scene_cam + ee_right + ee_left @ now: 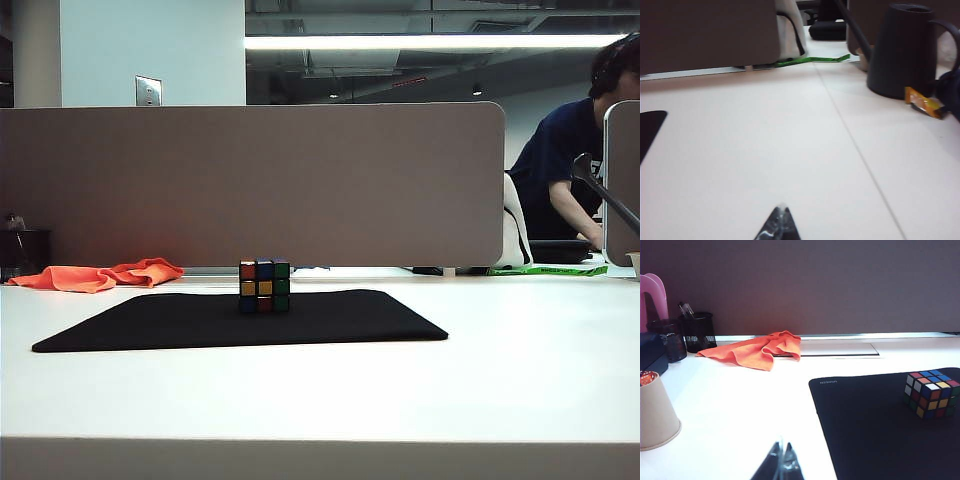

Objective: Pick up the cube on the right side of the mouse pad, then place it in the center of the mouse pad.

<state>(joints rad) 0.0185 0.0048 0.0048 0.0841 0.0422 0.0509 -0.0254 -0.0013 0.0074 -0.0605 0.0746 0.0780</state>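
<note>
Left arm: held low over the white table (520,370), aimed level across it; not in the exterior view.
Left gripper (781,463): fingertips pressed together, holding nothing, above bare table just off the mouse pad (880,430) edge.
Right arm: low and level over bare table, well apart from the pad.
Right gripper (778,225): tips together, empty, touching nothing.
Cube (264,286): upright on the mouse pad, toward its far edge near the middle; at about 2 o'clock from the left gripper.
Orange cloth (100,275): at 10 o'clock from the cube, off the pad.
</note>
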